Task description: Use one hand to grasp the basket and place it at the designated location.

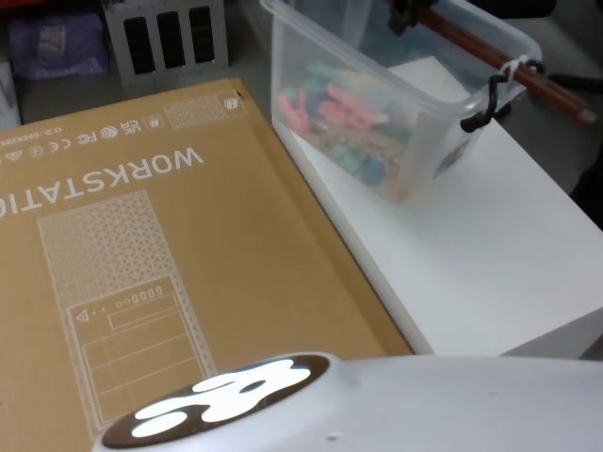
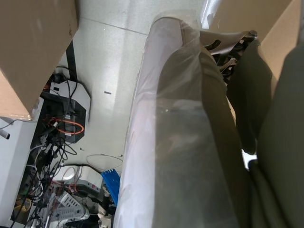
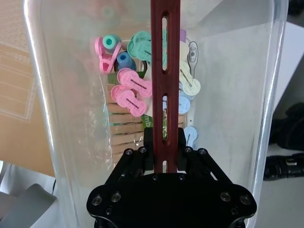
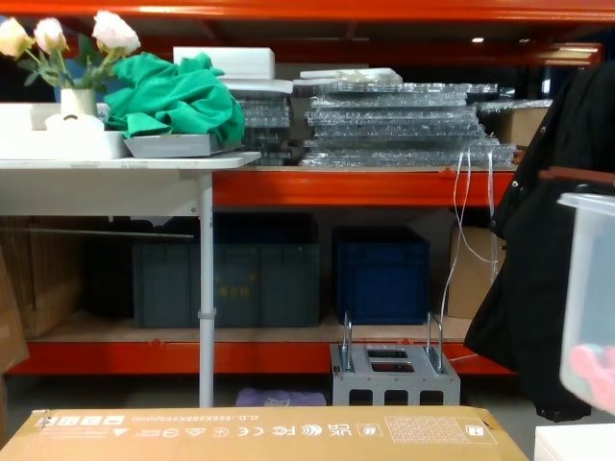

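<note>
The basket [image 1: 377, 104] is being held at the far end of the white table [image 1: 490, 254], right of the cardboard box [image 1: 141, 273] marked WORKSTATION; whether its base is touching the tabletop can't be told. Its reddish-brown bar handle [image 3: 165, 71] is being clamped by the right gripper [image 3: 165, 142], jaws closed on both sides of the slotted bar, approx. over the tub's middle. Pastel clips [image 3: 130, 88] are being carried inside, w/ pink, green & blue ones piled together. In chest view the basket's edge [image 4: 588, 288] is being shown at right. Left gripper's state can't be told.
</note>
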